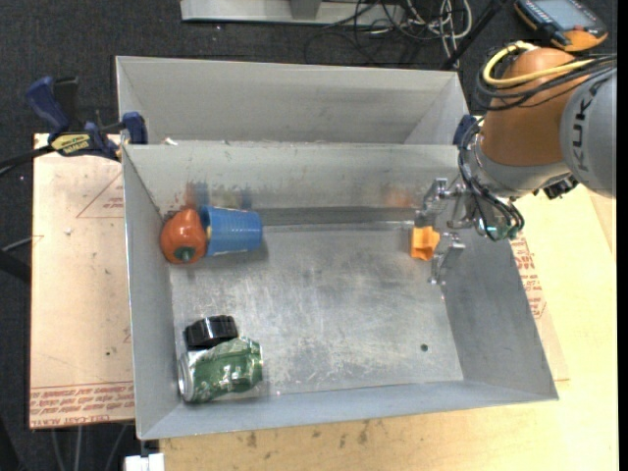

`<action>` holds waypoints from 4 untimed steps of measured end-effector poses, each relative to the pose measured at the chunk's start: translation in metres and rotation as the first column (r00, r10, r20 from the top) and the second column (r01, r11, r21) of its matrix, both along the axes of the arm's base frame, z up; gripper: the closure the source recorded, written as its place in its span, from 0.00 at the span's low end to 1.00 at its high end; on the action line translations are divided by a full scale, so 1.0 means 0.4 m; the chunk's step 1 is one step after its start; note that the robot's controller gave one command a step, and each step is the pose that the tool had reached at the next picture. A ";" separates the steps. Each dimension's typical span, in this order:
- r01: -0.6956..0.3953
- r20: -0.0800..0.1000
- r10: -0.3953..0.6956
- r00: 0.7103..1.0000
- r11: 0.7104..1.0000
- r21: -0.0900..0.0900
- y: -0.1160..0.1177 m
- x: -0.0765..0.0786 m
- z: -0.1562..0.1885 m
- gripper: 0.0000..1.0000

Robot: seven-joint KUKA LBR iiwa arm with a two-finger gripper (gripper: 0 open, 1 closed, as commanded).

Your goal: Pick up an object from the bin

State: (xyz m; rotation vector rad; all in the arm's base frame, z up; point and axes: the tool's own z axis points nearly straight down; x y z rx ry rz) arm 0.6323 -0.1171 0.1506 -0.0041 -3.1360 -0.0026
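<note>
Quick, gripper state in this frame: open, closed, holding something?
Gripper: cannot be told. A small orange block sits right against it at the right side of the bin; whether it is held is unclear.

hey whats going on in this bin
A robot arm reaches into the grey bin from the right, its gripper near the right wall. A small orange piece sits right beside it; whether it is held is unclear. A blue cup, a round orange fruit, a crushed green can and a black thing lie far off on the left.

Black letters "KU" on the arm's grey link (592, 126), reading vertically
</note>
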 end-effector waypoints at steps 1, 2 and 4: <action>-0.002 0.008 0.002 1.000 1.000 -0.001 0.001 0.005 0.012 0.00; 0.018 0.011 -0.018 1.000 1.000 0.001 -0.036 0.026 -0.194 1.00; 0.042 0.001 -0.042 0.999 0.999 0.002 -0.063 -0.036 -0.117 1.00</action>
